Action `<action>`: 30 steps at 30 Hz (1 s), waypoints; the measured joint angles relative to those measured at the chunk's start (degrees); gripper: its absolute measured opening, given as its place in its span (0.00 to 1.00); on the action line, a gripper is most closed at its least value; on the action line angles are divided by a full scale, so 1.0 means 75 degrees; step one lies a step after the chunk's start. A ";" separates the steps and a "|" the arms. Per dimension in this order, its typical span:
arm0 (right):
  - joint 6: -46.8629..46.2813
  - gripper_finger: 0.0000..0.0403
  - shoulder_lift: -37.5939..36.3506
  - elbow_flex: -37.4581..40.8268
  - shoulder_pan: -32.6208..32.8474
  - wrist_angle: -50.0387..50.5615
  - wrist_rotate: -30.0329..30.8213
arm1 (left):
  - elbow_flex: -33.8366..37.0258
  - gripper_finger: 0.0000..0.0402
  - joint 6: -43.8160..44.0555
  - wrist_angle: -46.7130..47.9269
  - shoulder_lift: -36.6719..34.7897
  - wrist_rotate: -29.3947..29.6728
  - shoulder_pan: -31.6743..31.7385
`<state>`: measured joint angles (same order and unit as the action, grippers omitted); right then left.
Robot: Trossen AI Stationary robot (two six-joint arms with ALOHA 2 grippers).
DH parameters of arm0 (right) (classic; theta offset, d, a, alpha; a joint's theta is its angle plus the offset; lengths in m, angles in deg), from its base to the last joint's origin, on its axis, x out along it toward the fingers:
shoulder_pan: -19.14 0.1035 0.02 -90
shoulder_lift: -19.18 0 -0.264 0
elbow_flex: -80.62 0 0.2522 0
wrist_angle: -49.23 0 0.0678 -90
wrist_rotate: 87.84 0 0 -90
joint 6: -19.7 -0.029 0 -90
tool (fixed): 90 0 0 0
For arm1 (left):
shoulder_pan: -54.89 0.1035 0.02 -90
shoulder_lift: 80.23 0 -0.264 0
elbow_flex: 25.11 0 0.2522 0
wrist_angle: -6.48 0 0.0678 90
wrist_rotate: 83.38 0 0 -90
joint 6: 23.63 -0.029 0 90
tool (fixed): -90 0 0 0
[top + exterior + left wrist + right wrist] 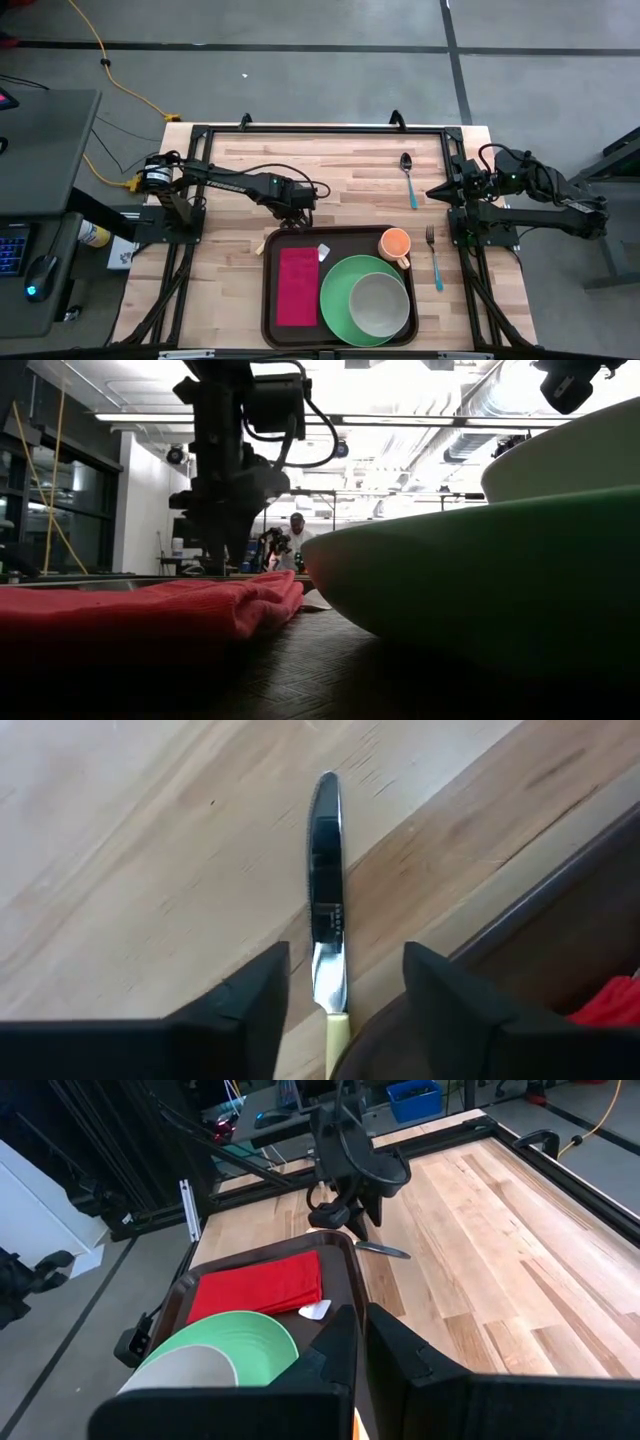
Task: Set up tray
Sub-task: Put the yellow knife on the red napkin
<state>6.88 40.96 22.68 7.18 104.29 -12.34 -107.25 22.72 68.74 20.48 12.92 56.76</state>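
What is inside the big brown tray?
In the tray lie a red napkin, a green plate with a grey bowl on it, and an orange cup. The bowl is empty.

my arms are dark, near black, built of slim tubular links with chunky joints. my left arm (235, 182) has a silvery round motor housing at its base and black cables looping over the wrist. my right arm (540, 195) carries a bundle of black cable at its shoulder. my left gripper (345, 1005) has two matte black fingers (255, 1005), angular and wedge-shaped, with faceted edges. my right gripper (357, 1350) has the same blocky black fingers.
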 joint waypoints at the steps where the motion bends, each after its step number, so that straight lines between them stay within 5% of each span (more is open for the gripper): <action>1: -0.0003 0.00 0.0000 0.0000 0.0000 0.0000 0.0000 | -0.0003 0.59 0.0000 -0.0021 0.0055 -0.0001 0.0000; 7: -0.0011 0.00 0.0000 0.0000 -0.0003 0.0000 0.0000 | -0.0006 0.67 -0.0149 0.0016 0.0396 -0.0272 -0.0003; 30: -0.0031 0.00 0.0003 0.0000 -0.0001 0.0000 0.0085 | -0.0026 0.64 -0.0321 -0.0164 0.1049 -0.0686 0.0017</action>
<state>6.64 40.99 22.68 7.17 104.29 -11.71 -107.45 20.31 67.51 28.34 7.77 56.89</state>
